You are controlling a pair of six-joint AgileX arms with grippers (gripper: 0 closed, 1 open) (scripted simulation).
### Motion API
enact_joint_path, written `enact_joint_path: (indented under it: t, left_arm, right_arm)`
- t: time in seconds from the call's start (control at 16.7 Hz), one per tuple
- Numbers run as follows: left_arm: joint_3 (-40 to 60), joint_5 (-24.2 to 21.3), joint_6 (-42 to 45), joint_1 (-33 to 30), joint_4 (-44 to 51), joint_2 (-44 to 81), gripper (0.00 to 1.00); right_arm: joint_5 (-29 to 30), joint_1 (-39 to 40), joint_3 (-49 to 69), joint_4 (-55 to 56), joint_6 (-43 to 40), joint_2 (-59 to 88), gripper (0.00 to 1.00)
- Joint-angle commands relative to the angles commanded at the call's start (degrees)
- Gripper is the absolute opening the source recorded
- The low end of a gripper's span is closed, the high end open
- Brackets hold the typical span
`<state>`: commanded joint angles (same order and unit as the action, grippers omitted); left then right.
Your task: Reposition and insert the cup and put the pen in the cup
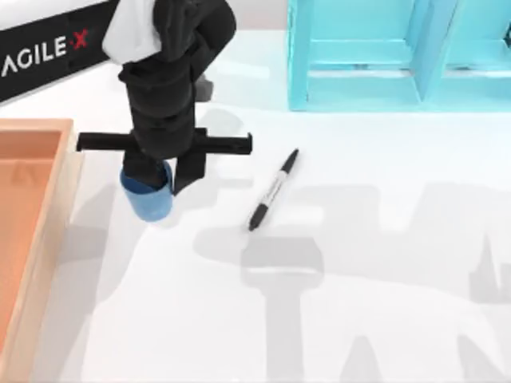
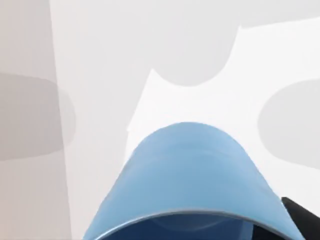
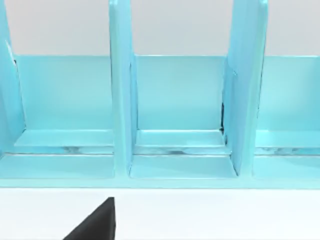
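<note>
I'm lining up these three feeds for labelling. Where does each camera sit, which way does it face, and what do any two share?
Top view: above the table, looking down on the white table, slim black marker pen, wooden tray and turquoise divided rack; the left arm's end effector is at the small blue cylindrical cup.
Left wrist view: on the left arm, looking past the cup to the table; a dark finger shows.
Right wrist view: on the right arm, facing the rack; a dark fingertip shows.
Shared: cup in top and left wrist; rack in top and right wrist.

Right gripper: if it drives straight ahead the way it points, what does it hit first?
Likely the turquoise compartment rack directly ahead, around its middle bay; only bare white table lies before it. Depth is unclear.
</note>
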<state>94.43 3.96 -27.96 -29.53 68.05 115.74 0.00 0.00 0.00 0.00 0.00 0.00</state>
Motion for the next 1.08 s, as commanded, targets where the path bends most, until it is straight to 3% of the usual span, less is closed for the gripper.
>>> enact_joint_path:
  t: [0.84,1.08]
  left_arm:
    - [-8.1,0.0,1.2,1.2,-9.6,1.5,0.00]
    - [-8.1,0.0,1.2,1.2,-9.6,1.5,0.30]
  right_arm:
    - [0.0,0.0,0.0,0.0,0.0,0.0,1.00]
    - [0.0,0.0,0.0,0.0,0.0,0.0,1.00]
